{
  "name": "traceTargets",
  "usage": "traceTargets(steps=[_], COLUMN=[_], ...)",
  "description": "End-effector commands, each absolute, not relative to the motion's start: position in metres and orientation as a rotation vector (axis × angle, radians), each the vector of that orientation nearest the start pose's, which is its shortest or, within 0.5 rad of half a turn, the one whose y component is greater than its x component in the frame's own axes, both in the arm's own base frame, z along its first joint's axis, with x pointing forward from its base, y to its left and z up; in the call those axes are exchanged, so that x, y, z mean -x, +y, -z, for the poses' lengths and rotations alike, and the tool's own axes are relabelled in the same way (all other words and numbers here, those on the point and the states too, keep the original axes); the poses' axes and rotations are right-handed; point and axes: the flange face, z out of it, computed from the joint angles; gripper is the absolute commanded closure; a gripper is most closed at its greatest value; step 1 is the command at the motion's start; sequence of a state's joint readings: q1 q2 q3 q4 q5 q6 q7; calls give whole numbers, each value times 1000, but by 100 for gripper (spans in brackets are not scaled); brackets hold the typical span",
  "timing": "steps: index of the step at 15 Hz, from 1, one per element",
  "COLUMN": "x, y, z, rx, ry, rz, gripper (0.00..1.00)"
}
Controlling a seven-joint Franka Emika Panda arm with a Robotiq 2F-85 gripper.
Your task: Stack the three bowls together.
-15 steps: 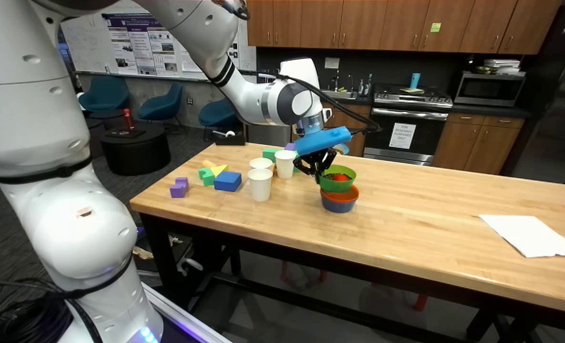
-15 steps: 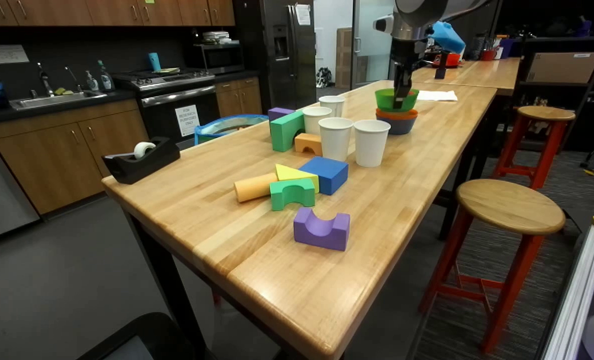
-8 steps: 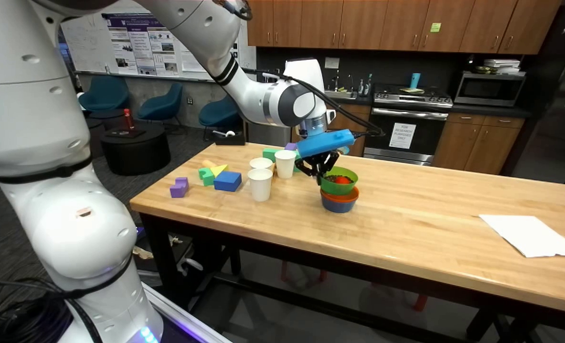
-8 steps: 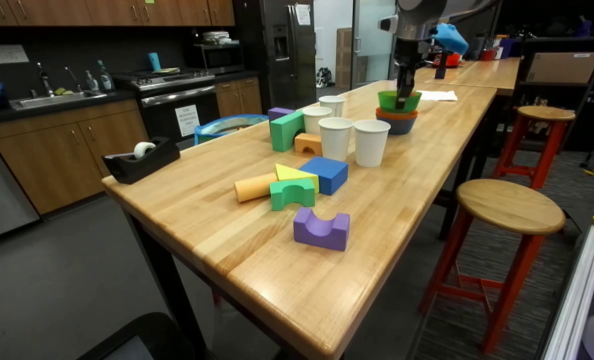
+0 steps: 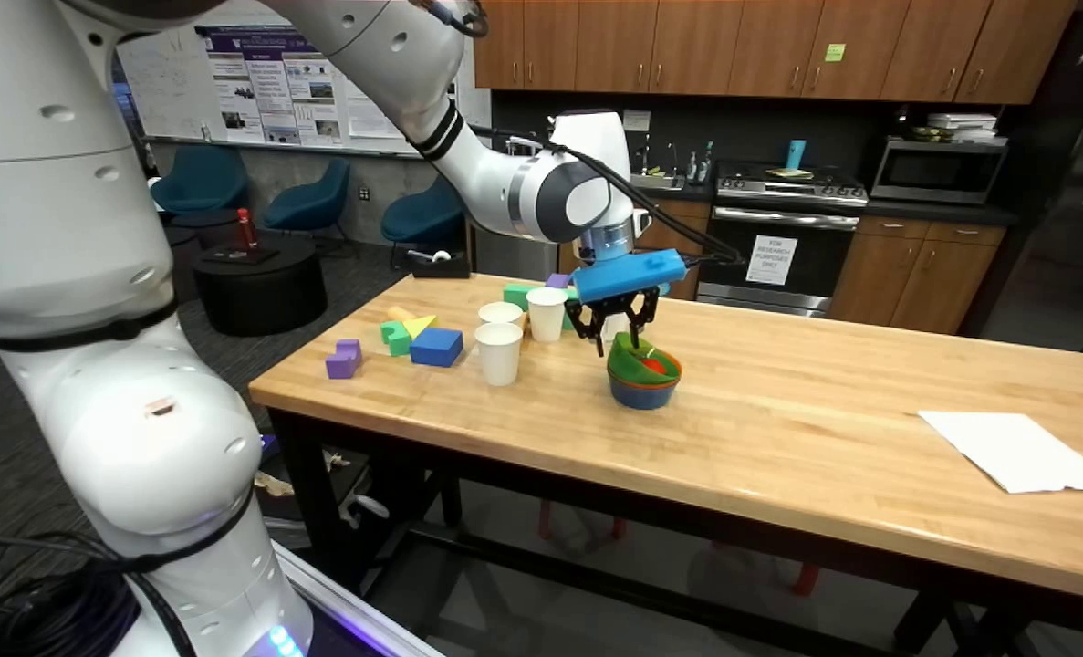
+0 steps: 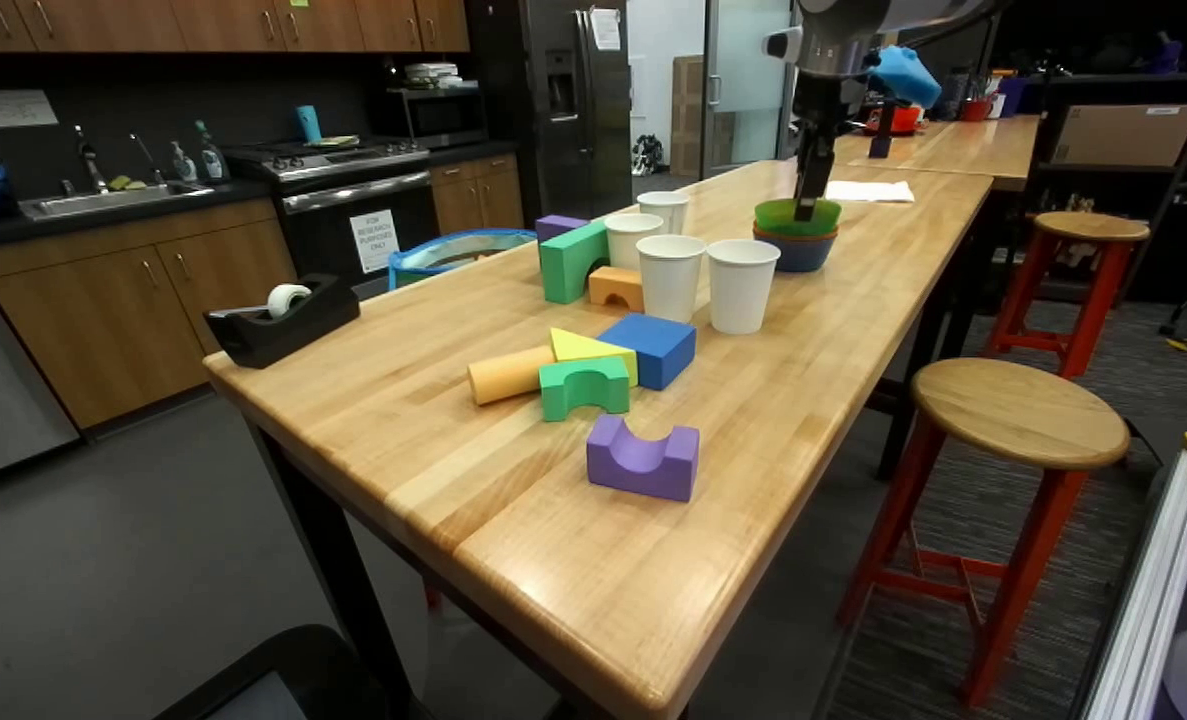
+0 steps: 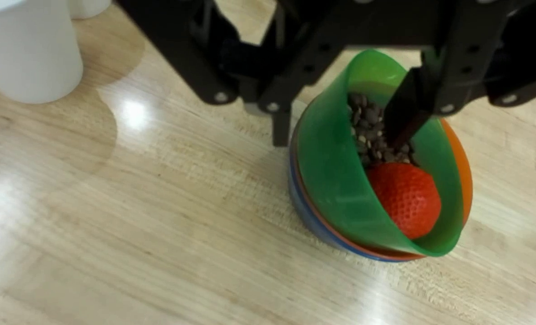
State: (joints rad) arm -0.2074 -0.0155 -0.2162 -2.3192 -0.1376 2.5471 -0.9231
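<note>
Bowls (image 7: 335, 194) are stacked on the bench (image 5: 824, 420): the blue bowl (image 5: 641, 398) is set lowest, the orange bowl (image 7: 460, 168) is nested in it, and the green bowl (image 7: 326, 162) is lodged in the orange one at a tilt, one side raised. A red strawberry (image 7: 405, 201) and small dark brown pieces (image 7: 368, 131) are contained in the green bowl. The hand (image 7: 338, 139) is poised with its fingers spread, that raised side standing between them; one finger is placed outside, apart from the wall, the other over the bowl's inside. Whether the inner finger is touched by anything cannot fairly be judged, its tip being dark and blurred. In both exterior views, white cups (image 6: 743, 285) are seen near the bowls, with coloured blocks (image 6: 648, 350) scattered near them. White paper (image 5: 1006, 452) is laid well apart.
</note>
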Motion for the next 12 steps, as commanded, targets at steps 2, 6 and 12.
traceTargets(steps=[2, 6, 12], x=[-484, -483, -482], y=[-223, -221, -221], z=[-378, -382, -416], rx=[3180, 3172, 3169], ry=[-1003, -1008, -1006], rz=[244, 255, 372], gripper=[5, 0, 0])
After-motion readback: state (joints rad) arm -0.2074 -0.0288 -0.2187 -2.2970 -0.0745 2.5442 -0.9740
